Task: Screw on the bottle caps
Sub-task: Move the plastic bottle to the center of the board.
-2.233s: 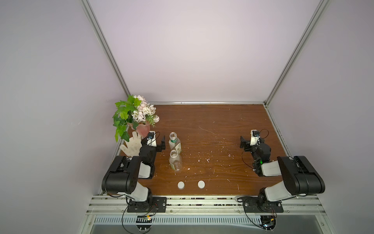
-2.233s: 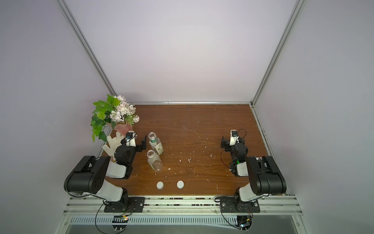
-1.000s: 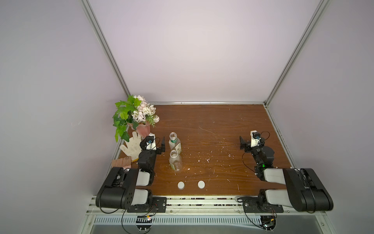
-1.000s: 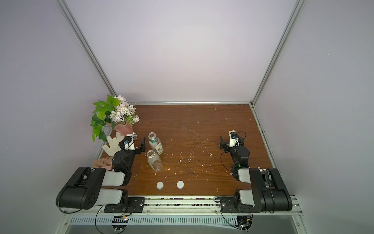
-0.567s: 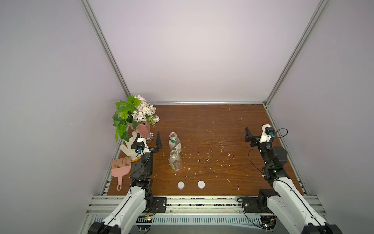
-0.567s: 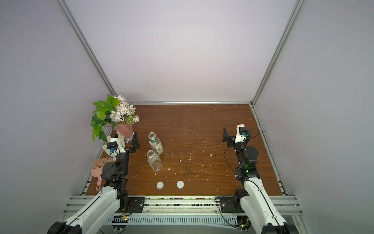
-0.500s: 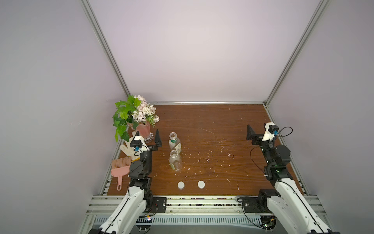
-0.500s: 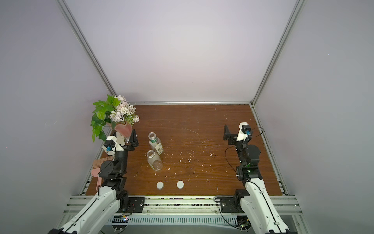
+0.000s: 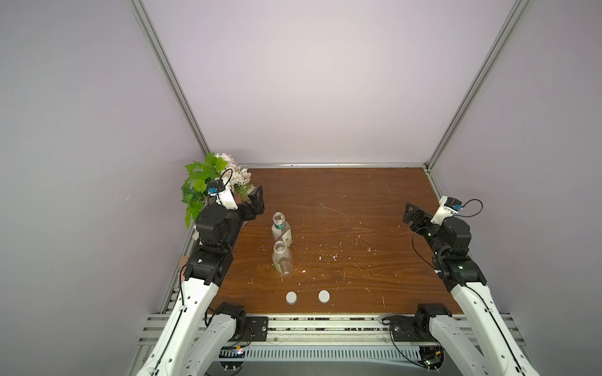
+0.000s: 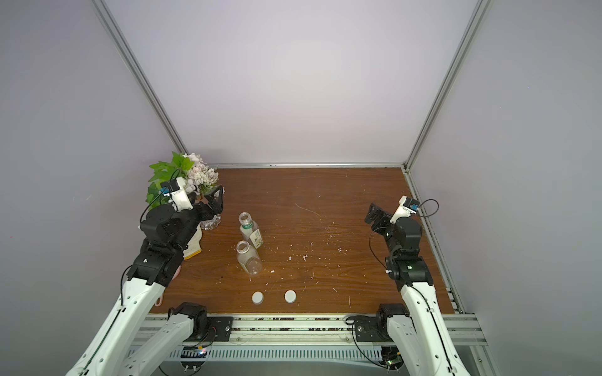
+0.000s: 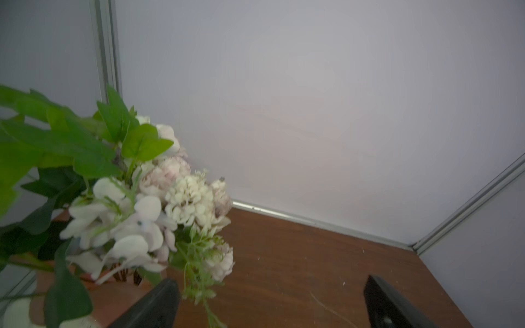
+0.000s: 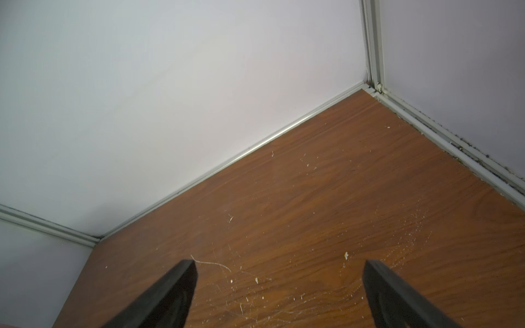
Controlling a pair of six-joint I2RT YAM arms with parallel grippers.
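Two uncapped bottles stand upright left of the table's middle in both top views: a labelled one with a green neck ring (image 9: 281, 229) (image 10: 250, 232) and a plain one (image 9: 282, 258) (image 10: 249, 258) just in front of it. Two white bottle caps (image 9: 291, 297) (image 9: 324, 296) lie flat side by side near the front edge. My left gripper (image 9: 255, 203) (image 11: 272, 295) hangs open and empty beside the flowers, left of and behind the bottles. Far from them, my right gripper (image 9: 411, 213) (image 12: 279, 278) is open and empty above the right side. Neither wrist view shows a bottle or a cap.
A bunch of white flowers with green leaves (image 9: 221, 175) (image 11: 170, 204) stands at the back left, close to my left gripper's fingers. A pale glove (image 10: 192, 244) lies under the left arm. White crumbs are scattered over the wooden table (image 9: 342, 195). Walls enclose three sides.
Both arms have unfolded from a low crouch and lifted their grippers higher above the table. Both grippers stayed open. Bottles and caps have not moved.
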